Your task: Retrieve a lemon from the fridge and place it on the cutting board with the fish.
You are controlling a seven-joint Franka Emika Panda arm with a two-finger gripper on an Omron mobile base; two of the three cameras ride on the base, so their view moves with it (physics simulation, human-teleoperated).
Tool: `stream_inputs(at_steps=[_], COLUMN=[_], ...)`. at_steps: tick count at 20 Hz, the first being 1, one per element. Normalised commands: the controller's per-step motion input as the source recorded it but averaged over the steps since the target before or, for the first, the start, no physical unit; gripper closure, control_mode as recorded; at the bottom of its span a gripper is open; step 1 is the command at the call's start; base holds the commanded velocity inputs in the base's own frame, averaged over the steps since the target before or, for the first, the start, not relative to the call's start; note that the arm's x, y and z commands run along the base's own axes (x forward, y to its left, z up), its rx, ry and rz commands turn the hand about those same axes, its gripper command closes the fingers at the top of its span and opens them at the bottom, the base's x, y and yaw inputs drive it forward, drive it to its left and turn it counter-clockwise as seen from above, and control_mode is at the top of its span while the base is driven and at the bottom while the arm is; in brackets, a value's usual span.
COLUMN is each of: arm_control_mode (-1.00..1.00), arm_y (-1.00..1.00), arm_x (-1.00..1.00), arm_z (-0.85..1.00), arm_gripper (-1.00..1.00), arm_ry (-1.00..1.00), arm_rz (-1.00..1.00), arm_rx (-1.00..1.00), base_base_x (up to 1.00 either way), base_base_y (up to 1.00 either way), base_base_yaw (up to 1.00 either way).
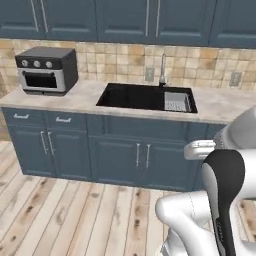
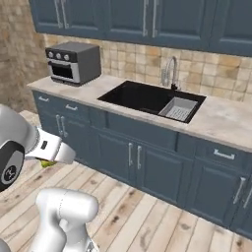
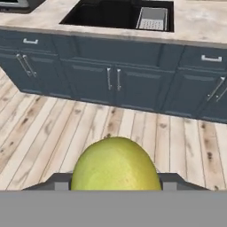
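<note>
Hand view: the lemon (image 3: pixel 116 164) is sitting between the finger tips of the hand (image 3: pixel 116 179), so the hand is holding it, up in the air over the wood floor (image 3: pixel 40 128). Landmark is the sink (image 1: pixel 145 96). Going left to right in the left base view: toaster oven (image 1: pixel 46 70) is standing on the tabletop (image 1: pixel 75 97) well left of the sink; faucet (image 1: pixel 162 70) is rising just behind the sink; a grey rack (image 1: pixel 176 102) is lying inside the sink at its right end. Blue cabinets (image 1: pixel 120 155) are running below the sink. Right base view: a sliver of lemon (image 2: pixel 47 163) is peeking under the white wrist, low and well left of the sink (image 2: pixel 147 97), above the floor.
</note>
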Motion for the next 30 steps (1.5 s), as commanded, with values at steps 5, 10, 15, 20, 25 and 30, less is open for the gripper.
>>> stream_inputs(at_steps=[5, 10, 15, 20, 25, 30], arm_control_mode=[1.0, 1.0, 1.0, 1.0, 1.0, 1.0], arm_y=[0.0, 0.0, 0.0, 0.0, 0.0, 0.0], arm_x=[0.0, 0.0, 0.0, 0.0, 0.0, 0.0], arm_z=[0.0, 0.0, 0.0, 0.0, 0.0, 0.0], arm_gripper=[1.0, 1.0, 1.0, 1.0, 1.0, 1.0], arm_ry=[0.0, 0.0, 0.0, 0.0, 0.0, 0.0], arm_rz=[0.0, 0.0, 0.0, 0.0, 0.0, 0.0], arm_rx=[0.0, 0.0, 0.0, 0.0, 0.0, 0.0], base_base_x=[0.54, 0.45, 0.46, 0.61, 0.39, 0.14], base_base_y=[0.0, 0.01, 0.12, -0.03, 0.0, 0.0], base_base_yaw=[0.83, 0.8, 0.73, 0.74, 0.77, 0.81])
